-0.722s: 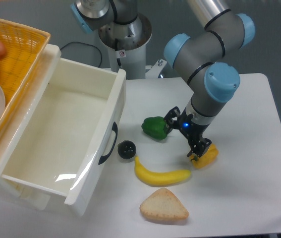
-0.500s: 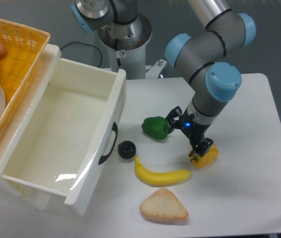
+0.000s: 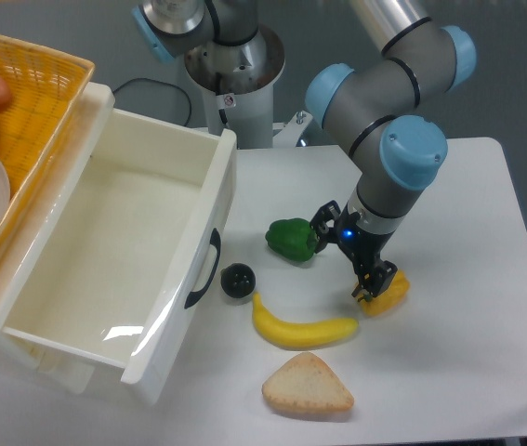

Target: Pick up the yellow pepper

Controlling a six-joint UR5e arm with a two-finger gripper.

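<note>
Your claw (image 3: 372, 286) hangs well above the white tabletop (image 3: 467, 242), its dark fingers (image 3: 367, 281) open over the yellow pepper (image 3: 388, 295), which lies on the tabletop just right of the banana's (image 3: 302, 328) tip. The fingers are not pinching the pepper, but from this angle you cannot tell whether they are touching it. Compared with the earlier frames, very little has shifted: the arm's blue-capped joints (image 3: 413, 153) have drifted slightly left and the wrist leans a touch differently, while the yellow pepper, to judge by its place beside the banana, has stayed where it was. The green pepper (image 3: 292, 239) rests just left of your wrist, near the small blue light. The black round thing (image 3: 238, 280) lies between the open white drawer (image 3: 119, 260) and the banana, and the bread slice (image 3: 308, 383) lies in front of the banana, all unmoved. The yellow basket (image 3: 35, 102) stands at the far left behind the drawer.
</note>
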